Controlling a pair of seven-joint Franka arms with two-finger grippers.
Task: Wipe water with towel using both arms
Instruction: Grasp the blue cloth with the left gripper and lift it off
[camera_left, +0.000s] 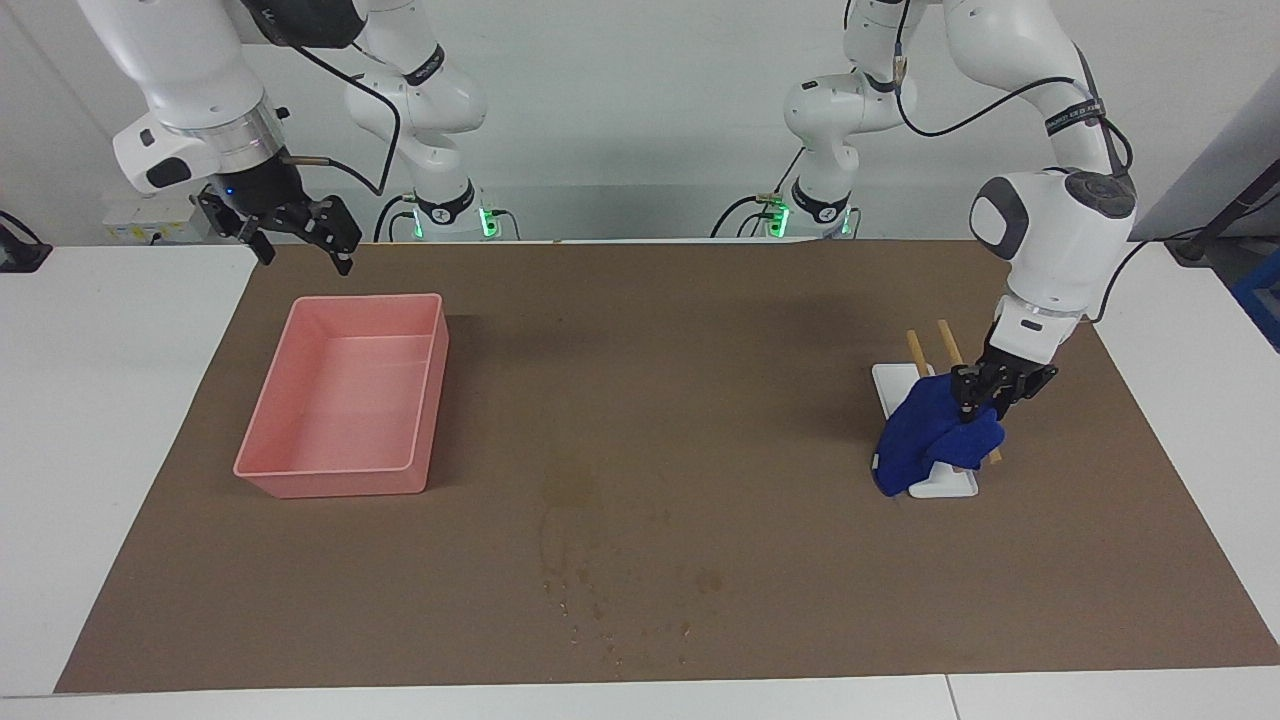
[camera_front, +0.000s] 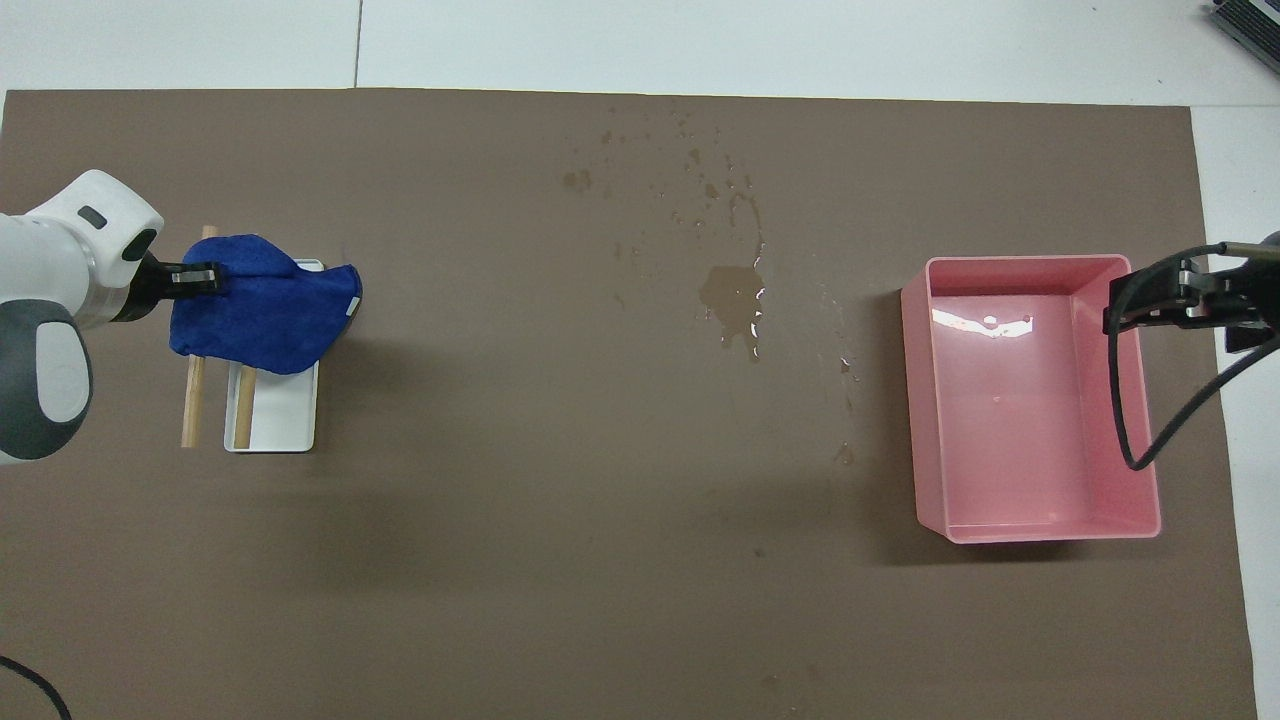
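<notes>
Facing view: the left gripper (camera_left: 985, 400) is closing on the small deep-blue terry towel (camera_left: 935, 435), draped on the white flat stand with two wooden sticks (camera_left: 925, 385) at the left arm's end. Grasping seems underway; next, lift it clear toward the brownish water blotches (camera_left: 570, 520) mid-mat. The right gripper (camera_left: 300, 240) waits, wide, over the glossy pink tray's (camera_left: 340, 480) corner.

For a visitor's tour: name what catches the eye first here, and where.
The blue towel draped over the white stand at the left arm's end, the left pincer closing on it. The pink tray sits at the right arm's end; water glistens between them.
</notes>
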